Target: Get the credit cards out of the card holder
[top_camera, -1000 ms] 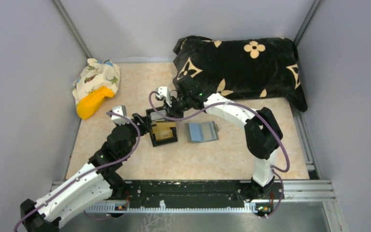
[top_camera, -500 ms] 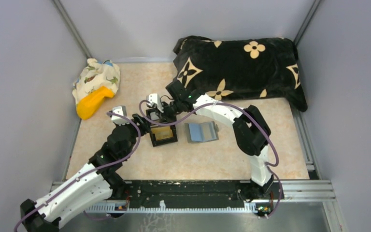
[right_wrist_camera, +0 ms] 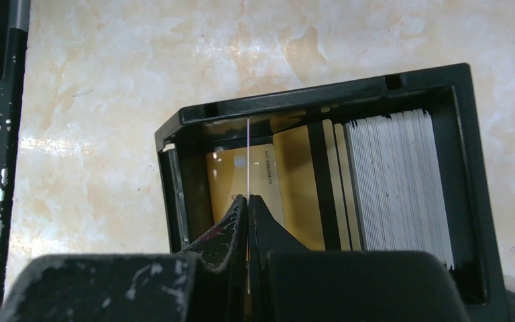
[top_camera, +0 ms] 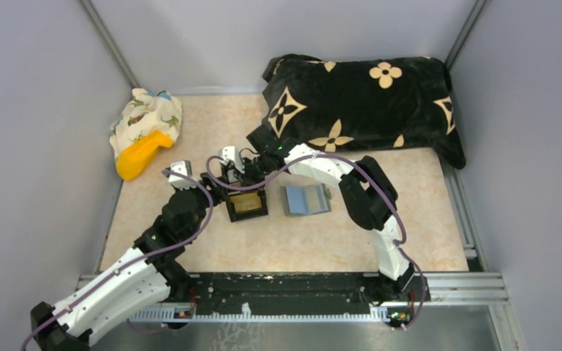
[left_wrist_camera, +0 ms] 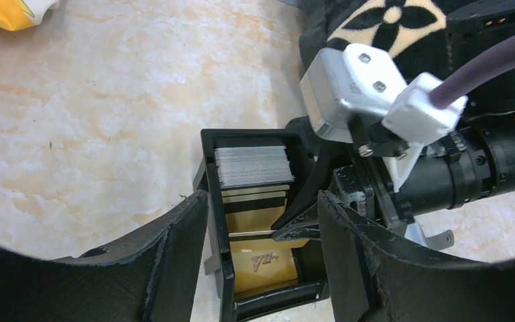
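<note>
The card holder (top_camera: 306, 199) lies open on the table, grey with a light-blue inner face, right of a black box (top_camera: 247, 205). My right gripper (top_camera: 240, 178) is down in the black box (right_wrist_camera: 322, 97) and shut (right_wrist_camera: 248, 198) on a thin card (right_wrist_camera: 249, 154) seen edge-on, held upright among gold cards. Its tip (left_wrist_camera: 288, 232) also shows in the left wrist view. My left gripper (left_wrist_camera: 261, 196) is open, its jaws raised well above the table near the black box (left_wrist_camera: 212, 174) and holding nothing. A gold card marked VIP (left_wrist_camera: 265, 263) lies in the box's near compartment.
A stack of silvery cards (right_wrist_camera: 397, 181) fills the box's far compartment. A black pillow with tan flowers (top_camera: 366, 102) lies at the back right. A patterned cloth and a yellow object (top_camera: 140, 152) sit at the back left. Grey walls close in both sides.
My right gripper has moved left and down from near the pillow into the black box, still pinching the card. The left arm, the box and the card holder have not moved.
</note>
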{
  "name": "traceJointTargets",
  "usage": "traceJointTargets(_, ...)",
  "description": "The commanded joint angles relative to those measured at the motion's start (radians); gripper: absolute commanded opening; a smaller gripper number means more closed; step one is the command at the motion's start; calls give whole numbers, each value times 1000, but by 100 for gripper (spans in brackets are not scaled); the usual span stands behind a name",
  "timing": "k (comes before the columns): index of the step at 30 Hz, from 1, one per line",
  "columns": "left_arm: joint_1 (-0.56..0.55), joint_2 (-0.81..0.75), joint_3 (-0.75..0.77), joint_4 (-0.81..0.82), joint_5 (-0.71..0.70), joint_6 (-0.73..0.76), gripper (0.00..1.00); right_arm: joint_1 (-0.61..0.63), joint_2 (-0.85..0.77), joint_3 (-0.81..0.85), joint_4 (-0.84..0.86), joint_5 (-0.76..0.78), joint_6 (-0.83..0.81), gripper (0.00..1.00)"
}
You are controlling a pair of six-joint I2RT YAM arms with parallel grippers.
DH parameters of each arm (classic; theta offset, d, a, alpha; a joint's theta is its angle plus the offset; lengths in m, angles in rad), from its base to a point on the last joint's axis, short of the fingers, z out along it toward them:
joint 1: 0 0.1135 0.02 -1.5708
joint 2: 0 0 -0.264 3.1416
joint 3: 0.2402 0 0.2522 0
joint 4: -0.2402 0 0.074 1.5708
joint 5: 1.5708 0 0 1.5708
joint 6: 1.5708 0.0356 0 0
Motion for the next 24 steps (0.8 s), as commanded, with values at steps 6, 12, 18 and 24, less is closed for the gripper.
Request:
traceJointTargets(6, -3, 6, -8, 3, 5, 12, 67, 11, 41, 22, 74, 26, 0, 0)
traceJointTargets(12, -3, 6, -10, 4, 8, 15, 67, 11, 54, 3, 128, 54, 23, 0)
traceJointTargets(18, -3, 13, -10, 7, 14, 16, 67, 11, 64, -10, 158, 99, 36, 0)
traceJointTargets(24, -3, 22, -12, 11, 18, 16, 66, 11, 71, -29, 179, 111, 47, 0)
